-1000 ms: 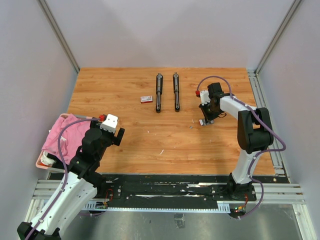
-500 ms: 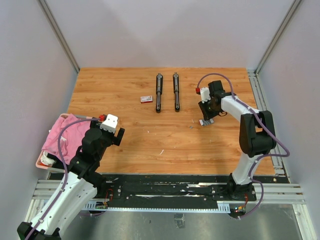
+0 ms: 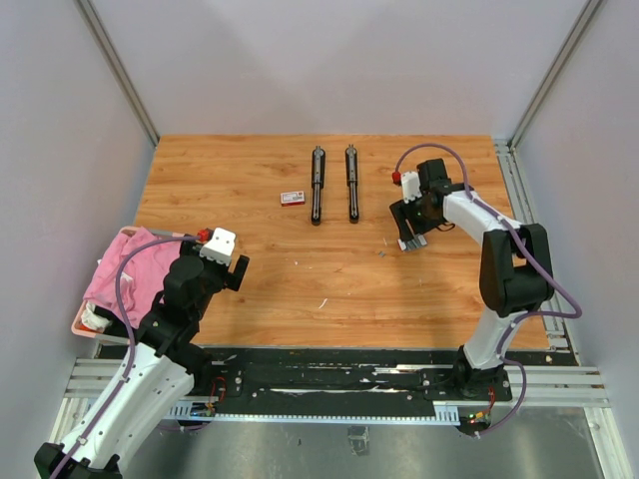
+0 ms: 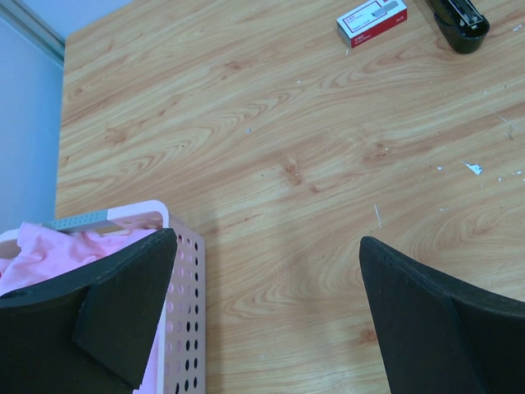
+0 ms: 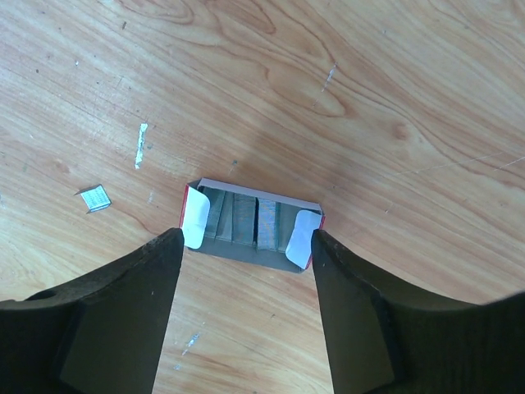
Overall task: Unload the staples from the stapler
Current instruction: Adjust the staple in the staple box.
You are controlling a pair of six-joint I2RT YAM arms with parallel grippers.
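Observation:
Two long black staplers (image 3: 317, 186) (image 3: 351, 184) lie side by side at the far middle of the table; the end of one shows in the left wrist view as the stapler (image 4: 460, 16). My right gripper (image 3: 407, 228) (image 5: 246, 250) hangs open just above a small open box (image 5: 252, 226) (image 3: 412, 242) with a red rim and white flaps. Silvery staples (image 5: 246, 217) lie in strips inside it. A loose staple bit (image 5: 96, 198) and a thin silvery strip (image 5: 140, 145) lie left of the box. My left gripper (image 3: 236, 271) (image 4: 267, 267) is open and empty.
A closed red-and-white box (image 3: 293, 198) (image 4: 372, 21) lies left of the staplers. A pink perforated basket (image 3: 84, 321) (image 4: 184, 279) with pink cloth sits at the table's near left corner, under my left finger. Tiny metal bits (image 4: 472, 168) dot the wood.
My right gripper's jaws have spread apart over the open box, and the arm has shifted slightly toward the far side. The left arm has not moved.

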